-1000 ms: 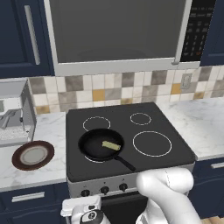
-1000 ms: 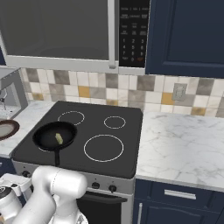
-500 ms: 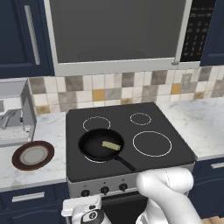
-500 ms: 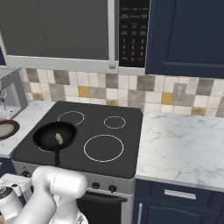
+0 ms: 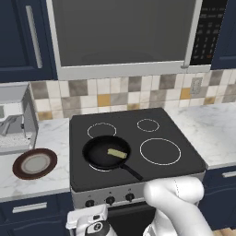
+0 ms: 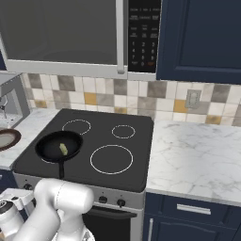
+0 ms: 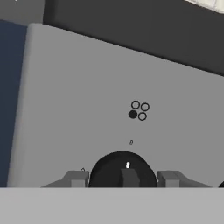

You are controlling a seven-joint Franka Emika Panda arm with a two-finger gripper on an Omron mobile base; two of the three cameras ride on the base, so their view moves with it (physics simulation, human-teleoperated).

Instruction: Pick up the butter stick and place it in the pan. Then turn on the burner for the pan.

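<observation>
Lying inside the round black frying pan (image 5: 106, 152) at centre left is the small pale yellow butter stick (image 5: 117, 153), unmoved. The claw (image 7: 127, 178), narrowed slightly since a second ago, is bracketing the round black stove knob (image 7: 123, 169); contact cannot be told.

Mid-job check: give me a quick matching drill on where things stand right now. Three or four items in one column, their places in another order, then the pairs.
Items
1. butter stick
2. pan
3. plate
4. gripper

Places
A. on the marble counter left of the cooktop
B. on the front left burner
C. lying inside the pan
D. fingers either side of a black stove knob

Pairs: 1-C, 2-B, 3-A, 4-D
</observation>
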